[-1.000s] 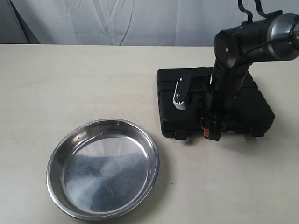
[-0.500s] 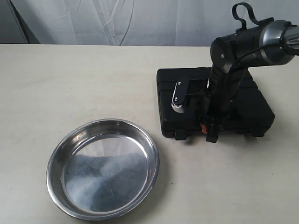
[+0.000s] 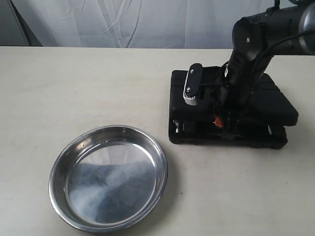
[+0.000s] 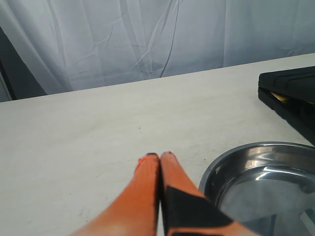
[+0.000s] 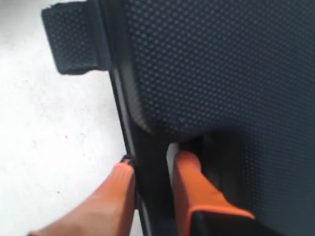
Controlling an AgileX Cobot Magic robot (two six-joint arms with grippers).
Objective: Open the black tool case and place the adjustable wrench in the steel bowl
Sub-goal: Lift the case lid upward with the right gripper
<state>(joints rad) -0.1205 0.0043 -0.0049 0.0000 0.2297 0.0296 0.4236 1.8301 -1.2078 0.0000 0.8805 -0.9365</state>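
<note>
the black tool case lid has lifted off its base, front edge pinched tight in the right gripper. the steel bowl sits near, empty. the left gripper is closed on nothing. the adjustable wrench is hidden inside. the thin pinch may slip, dropping the lid.

The case front is blocked by the right arm; open table is seen behind the bowl.

My right arm is glossy black with rounded housings, a grey metal band and 1 thin black cable. Its black bracket ends in ribbed silver. The left tool and right tool each have 2 orange fingers with black patches.
</note>
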